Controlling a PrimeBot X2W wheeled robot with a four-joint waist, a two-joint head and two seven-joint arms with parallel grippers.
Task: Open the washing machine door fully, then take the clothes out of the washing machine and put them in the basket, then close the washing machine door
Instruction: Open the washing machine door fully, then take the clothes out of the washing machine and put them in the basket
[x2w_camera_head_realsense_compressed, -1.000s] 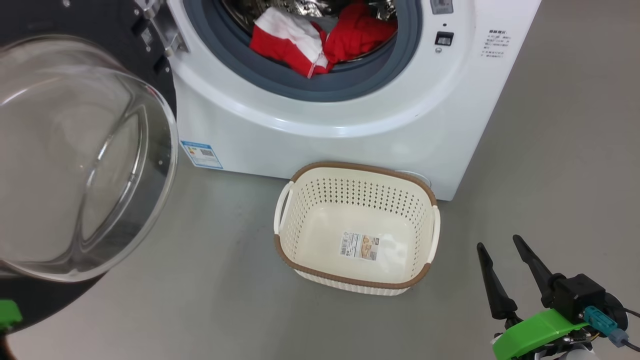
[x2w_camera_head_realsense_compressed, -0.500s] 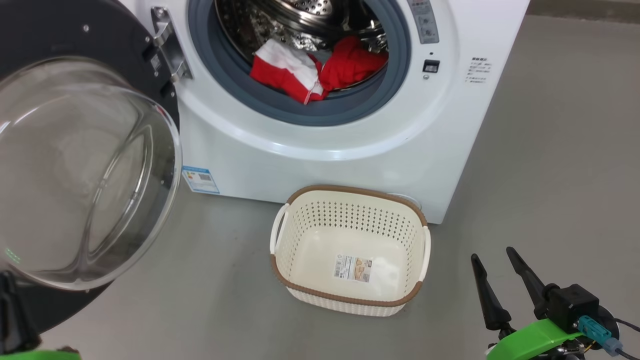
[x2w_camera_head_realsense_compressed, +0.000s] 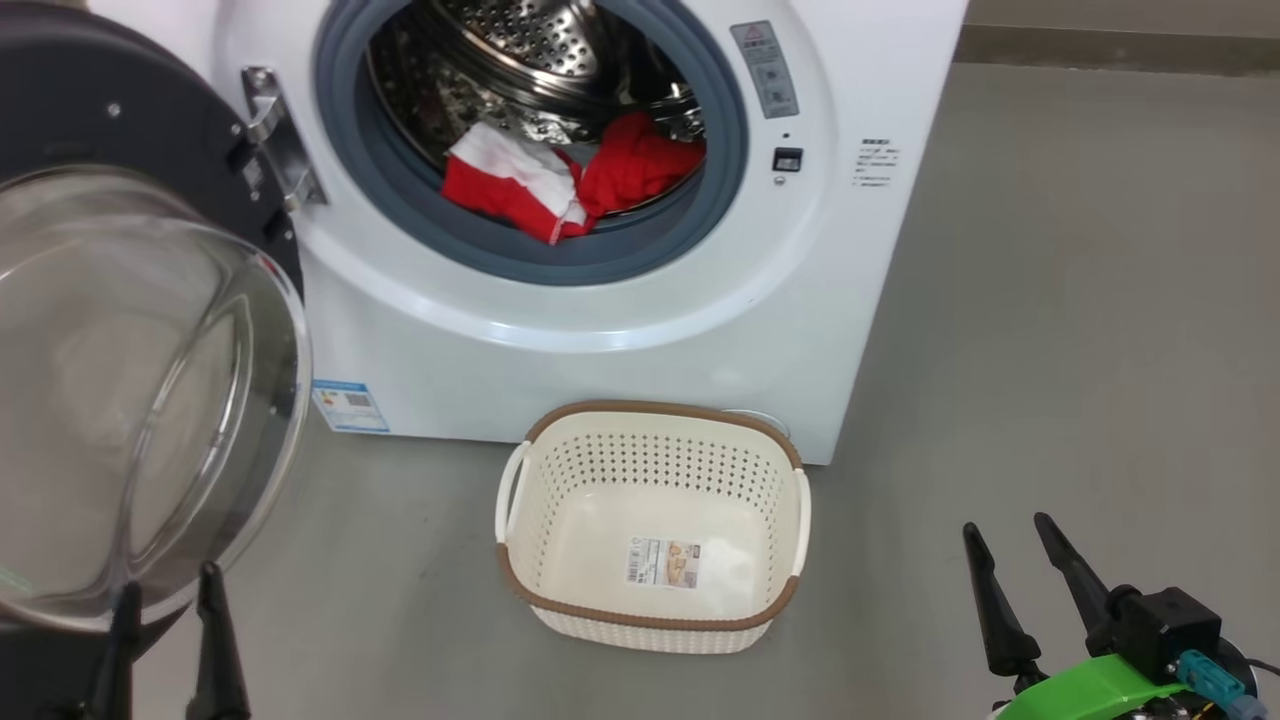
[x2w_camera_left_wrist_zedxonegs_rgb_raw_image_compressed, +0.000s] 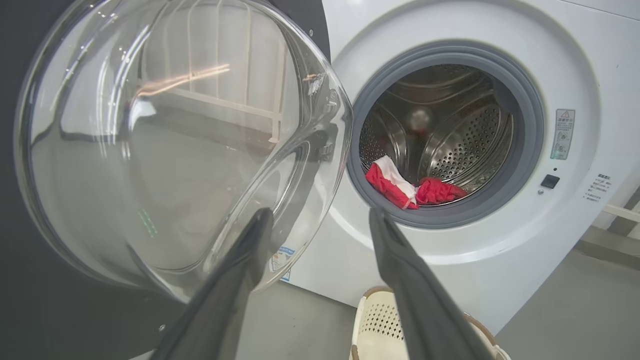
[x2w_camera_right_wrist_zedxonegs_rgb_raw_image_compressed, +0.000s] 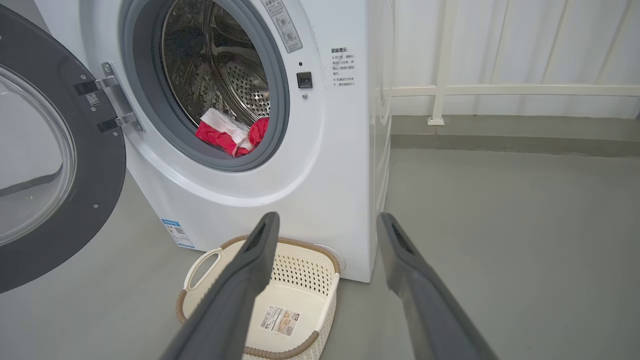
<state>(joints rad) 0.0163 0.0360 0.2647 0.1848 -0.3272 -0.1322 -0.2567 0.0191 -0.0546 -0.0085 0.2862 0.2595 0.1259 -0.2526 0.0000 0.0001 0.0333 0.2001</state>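
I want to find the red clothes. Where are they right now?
In the head view's upper middle, the clothes lie inside the washing machine, low at the drum's front, above the basket on the floor.

clothes (x2w_camera_head_realsense_compressed: 520, 190) — red, white | basket (x2w_camera_head_realsense_compressed: 650, 470) — cream, perforated, brown rim

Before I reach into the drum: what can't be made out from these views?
- How many clothes: head view, bunched, folds hide the count.
- basket: left wrist view, bottom edge cuts it, a finger of the left gripper crosses it.
- washing machine door: head view, left edge cuts its rim.
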